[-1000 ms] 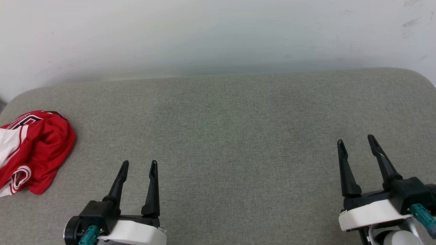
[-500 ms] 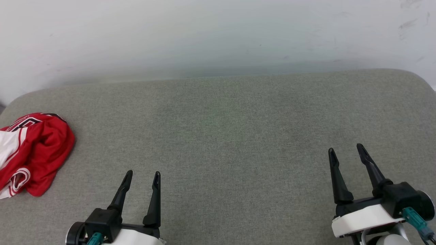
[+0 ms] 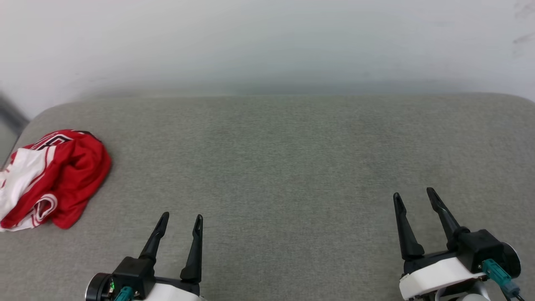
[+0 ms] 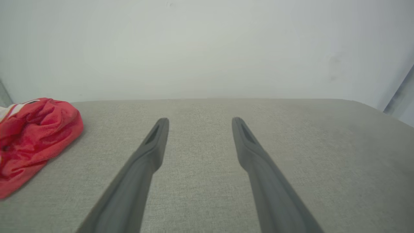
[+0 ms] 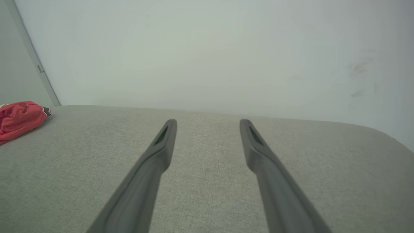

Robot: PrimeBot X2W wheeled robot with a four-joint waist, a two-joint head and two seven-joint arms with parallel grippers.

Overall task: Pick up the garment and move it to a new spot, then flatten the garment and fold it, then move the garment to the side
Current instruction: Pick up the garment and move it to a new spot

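Left claw [image 3: 182,215] and right claw [image 3: 413,192] both wide, empty, above grey fabric surface [image 3: 271,167]; garment [image 3: 62,175] crumpled well left of left claw, near the edge, so a shallow one-layer pinch may slip or drag it off.

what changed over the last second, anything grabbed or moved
The head camera turned slightly left, so the whole view shifted; the garment lies crumpled in the same spot on the grey cushion. Both tools drew back toward the robot, lower in the head view: the left tool a little, the right tool more, drifting left too. Nothing was grasped or released; both stay open and empty, clear of the garment.
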